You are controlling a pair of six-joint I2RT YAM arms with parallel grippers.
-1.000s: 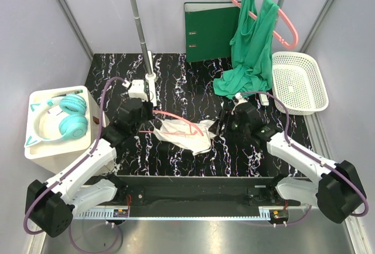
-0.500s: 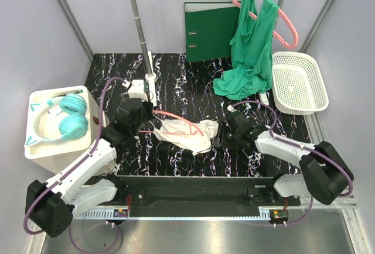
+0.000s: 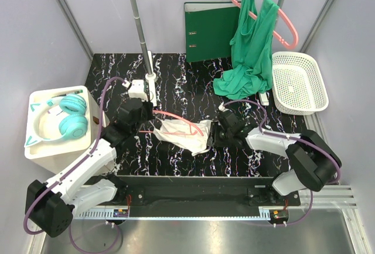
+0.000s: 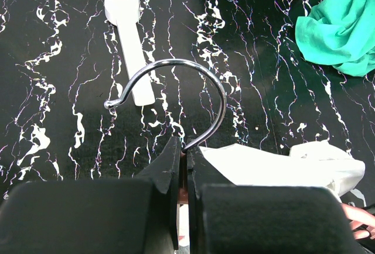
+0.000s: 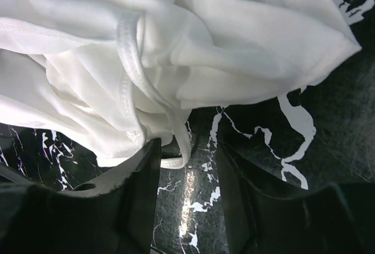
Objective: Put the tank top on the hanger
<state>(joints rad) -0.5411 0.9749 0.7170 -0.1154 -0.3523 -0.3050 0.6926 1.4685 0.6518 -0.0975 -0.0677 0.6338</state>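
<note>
The thin light-pink hanger point(image 3: 176, 117) lies across the crumpled white tank top point(image 3: 184, 134) in the middle of the black marbled table. My left gripper point(image 3: 149, 116) is shut on the hanger's neck, just below the grey metal hook point(image 4: 205, 78), which curves up from my left gripper point(image 4: 186, 151). My right gripper point(image 3: 212, 137) sits low at the tank top's right edge. In the right wrist view the tank top point(image 5: 176, 49) fills the upper part. A strap loop point(image 5: 176, 154) hangs between the open fingers of my right gripper point(image 5: 187, 148), close to the left finger.
A green tank top on a thick salmon hanger point(image 3: 252, 37) hangs at the back right, its hem pooled on the table point(image 4: 345, 26). A green binder point(image 3: 208, 28), a white basket point(image 3: 299, 81), a rack pole point(image 3: 137, 26) and teal headphones on a white box point(image 3: 61, 119) surround the work area.
My right gripper has moved left and down to the tank top's edge, and its jaws have narrowed. The left arm and hanger have stayed put.
</note>
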